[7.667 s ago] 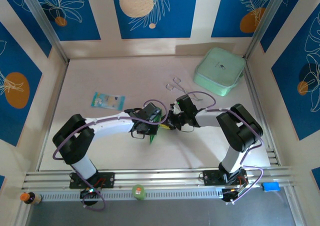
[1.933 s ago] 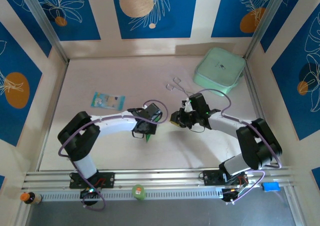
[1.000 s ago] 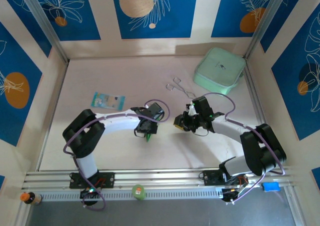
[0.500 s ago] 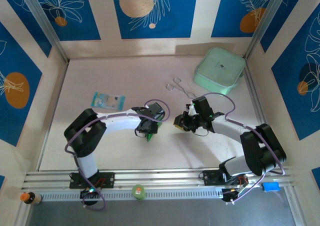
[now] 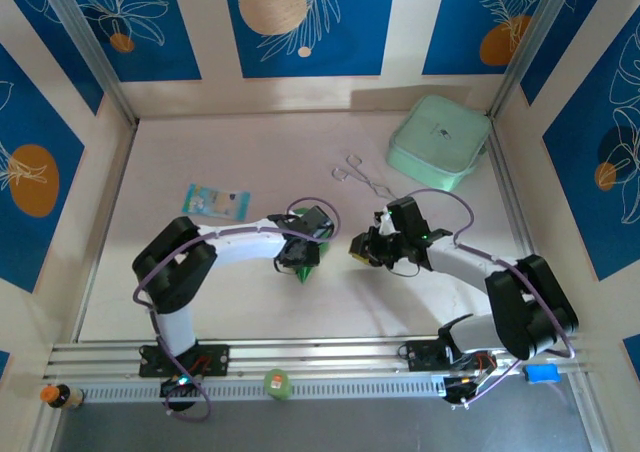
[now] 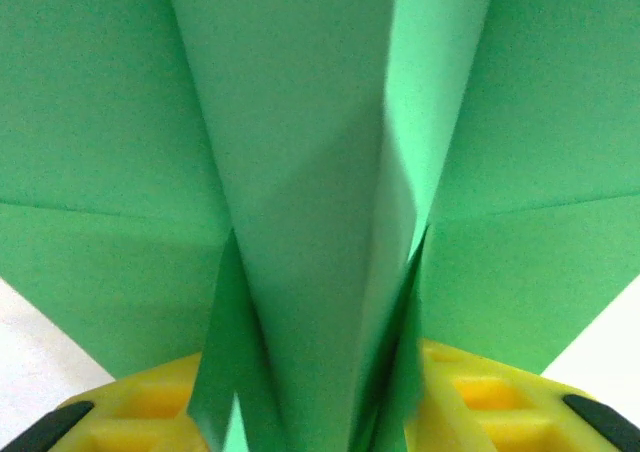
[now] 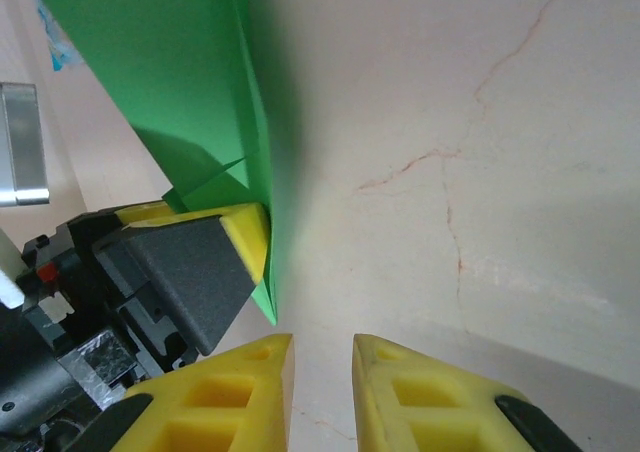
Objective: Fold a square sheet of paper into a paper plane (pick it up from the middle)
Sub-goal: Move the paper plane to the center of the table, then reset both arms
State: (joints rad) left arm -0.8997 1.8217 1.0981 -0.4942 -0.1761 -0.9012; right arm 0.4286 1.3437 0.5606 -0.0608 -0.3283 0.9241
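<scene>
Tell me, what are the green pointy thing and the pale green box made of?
The green pointy thing looks like thin paper. It is bright green and matte, with sharp straight creases and folded layers lying over each other. The pale green box is probably plastic. It looks smooth, with rounded corners and one even mint colour, but it is too far away to be sure.

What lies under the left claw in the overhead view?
A pointed tip of the folded green paper pokes out beneath the left claw, aimed at the bottom of the picture. The claw covers the rest, so its full shape is hidden there.
</scene>
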